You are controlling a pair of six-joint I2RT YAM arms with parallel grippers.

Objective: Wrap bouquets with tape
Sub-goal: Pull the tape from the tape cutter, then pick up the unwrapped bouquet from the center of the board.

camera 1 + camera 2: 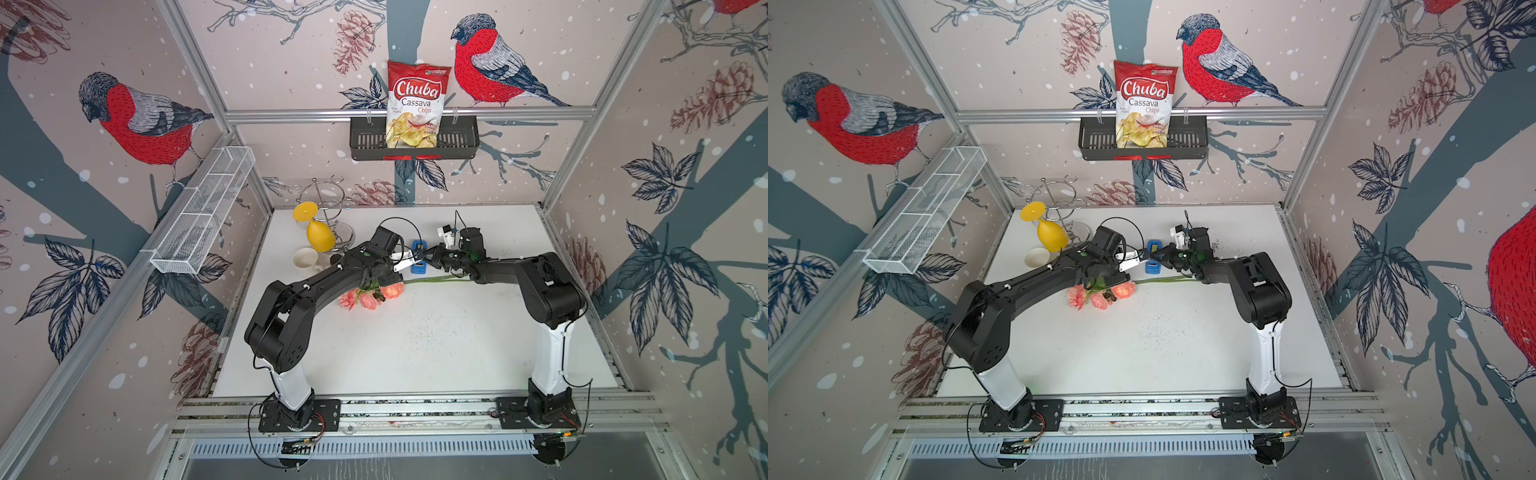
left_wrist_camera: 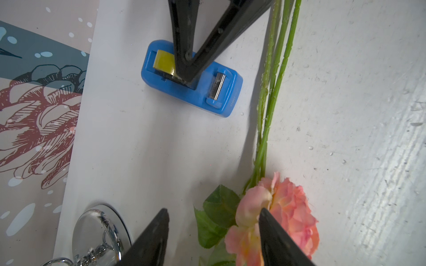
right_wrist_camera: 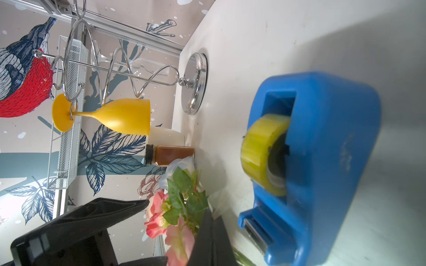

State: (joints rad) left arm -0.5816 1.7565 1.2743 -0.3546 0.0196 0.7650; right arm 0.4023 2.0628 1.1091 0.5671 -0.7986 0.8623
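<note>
The bouquets lie on the white table, pink-peach roses under my left arm and thin green stems running toward the right arm. The tape, a yellowish roll in a blue dispenser, stands just behind the stems. My left gripper hovers open over the rose heads, gripping nothing. My right gripper is shut, its tip right over the dispenser between roll and cutter. A pale see-through strip shows at that tip; whether it is pinched is unclear.
At the back left stand a chrome glass rack with a hanging yellow goblet, a white cup and a brown spice jar. A chips bag sits in a black wall basket; a white wire shelf hangs left.
</note>
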